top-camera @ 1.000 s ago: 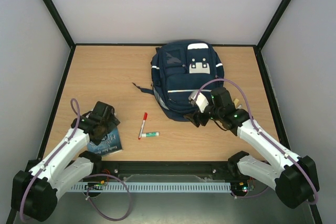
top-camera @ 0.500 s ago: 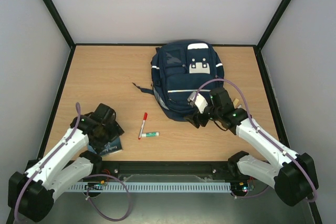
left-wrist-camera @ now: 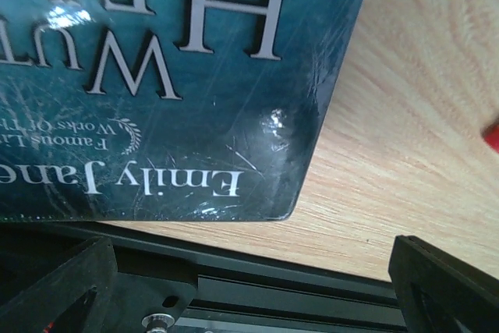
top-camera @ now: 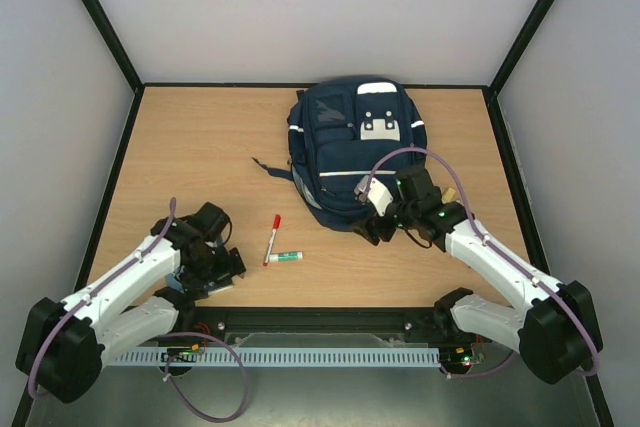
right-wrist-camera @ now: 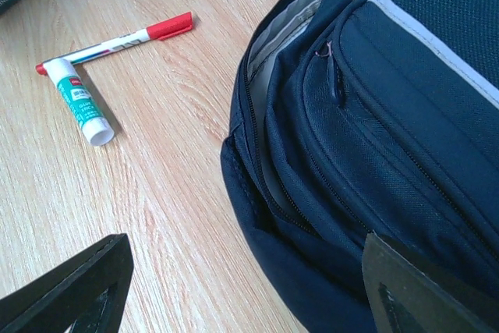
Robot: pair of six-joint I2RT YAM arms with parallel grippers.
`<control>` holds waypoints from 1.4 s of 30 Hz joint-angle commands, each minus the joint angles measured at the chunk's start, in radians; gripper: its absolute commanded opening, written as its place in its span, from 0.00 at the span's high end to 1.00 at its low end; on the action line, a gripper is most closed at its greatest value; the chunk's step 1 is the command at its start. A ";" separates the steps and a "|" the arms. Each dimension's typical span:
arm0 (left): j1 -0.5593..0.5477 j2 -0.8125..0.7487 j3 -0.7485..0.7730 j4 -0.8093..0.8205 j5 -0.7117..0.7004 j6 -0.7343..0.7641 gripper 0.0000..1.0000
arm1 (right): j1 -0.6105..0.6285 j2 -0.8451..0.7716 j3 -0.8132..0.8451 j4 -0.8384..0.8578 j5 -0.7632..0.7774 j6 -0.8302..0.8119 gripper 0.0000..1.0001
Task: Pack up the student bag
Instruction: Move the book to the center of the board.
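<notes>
1. Paperback (left-wrist-camera: pixel 156 76) in teal, lettered "Emily Jane", lies flat on the counter (top-camera: pixel 200 147) just ahead of the left jaws, with its corner between their tips. The left jaws are spread to their widest at the counter's near edge and grip nothing.
2. Red-capped marker (top-camera: pixel 272 239) and white glue stick (top-camera: pixel 285 257) lie to the right of the left jaws, clear of them, with their ends close together.
3. Right jaws hang low over the counter, wide apart and empty. The navy student bag (top-camera: pixel 350 137) lies flat just ahead of them. Its near edge is close to their tips, and a zip opening there gapes to show pale lining.
</notes>
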 commanded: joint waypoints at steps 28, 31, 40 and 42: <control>-0.026 0.371 0.270 0.323 -0.255 0.126 0.01 | 0.006 0.017 0.047 -0.054 -0.025 0.019 0.19; -0.015 0.340 0.345 0.282 -0.336 0.146 0.01 | 0.007 0.057 0.088 -0.077 -0.067 0.043 0.19; 0.265 0.326 0.371 0.307 -0.551 0.121 0.01 | 0.008 0.361 0.368 -0.201 -0.179 0.130 0.20; 0.309 0.361 0.355 0.362 -0.534 0.171 0.01 | 0.008 0.427 0.430 -0.202 -0.204 0.156 0.21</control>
